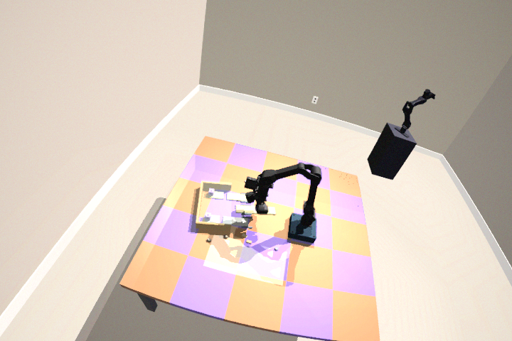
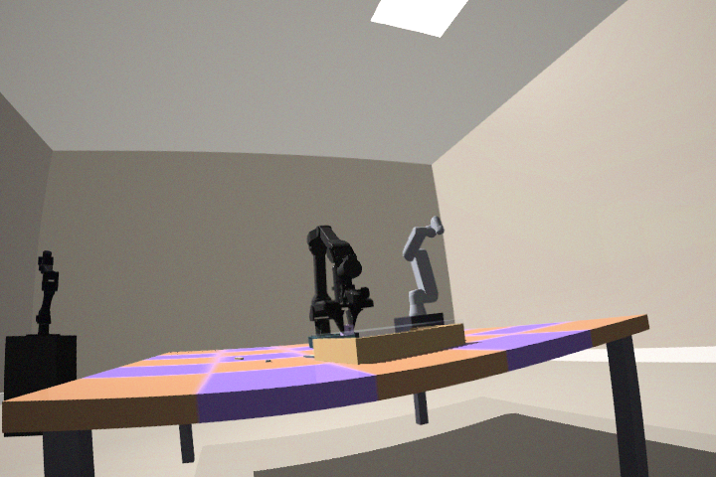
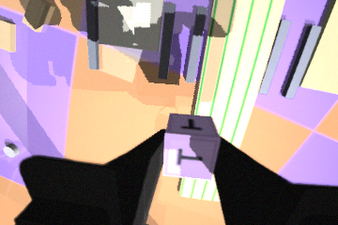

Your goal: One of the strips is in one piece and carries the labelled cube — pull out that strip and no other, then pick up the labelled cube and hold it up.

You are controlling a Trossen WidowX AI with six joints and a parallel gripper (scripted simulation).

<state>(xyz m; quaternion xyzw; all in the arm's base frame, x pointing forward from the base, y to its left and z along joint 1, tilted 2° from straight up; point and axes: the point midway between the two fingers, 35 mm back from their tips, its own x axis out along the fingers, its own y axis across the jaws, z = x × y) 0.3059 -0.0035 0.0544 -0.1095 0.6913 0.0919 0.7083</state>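
Observation:
My gripper is shut on the labelled cube, a pale purple cube with a dark T on its visible faces. The cube is off the strip, above the table. Below it, the green-lined cream strip lies in one piece as far as it shows, stretching from near the box's open side toward the arm's base. The hand hides its middle in the top view. Two other strips lie either side: a plain cream one and a shaded grey-white one.
The low wooden box stands beyond the hand. Small pale cubes sit inside it. Narrow grey rails flank the strips. Small loose bits lie on the table beside the box.

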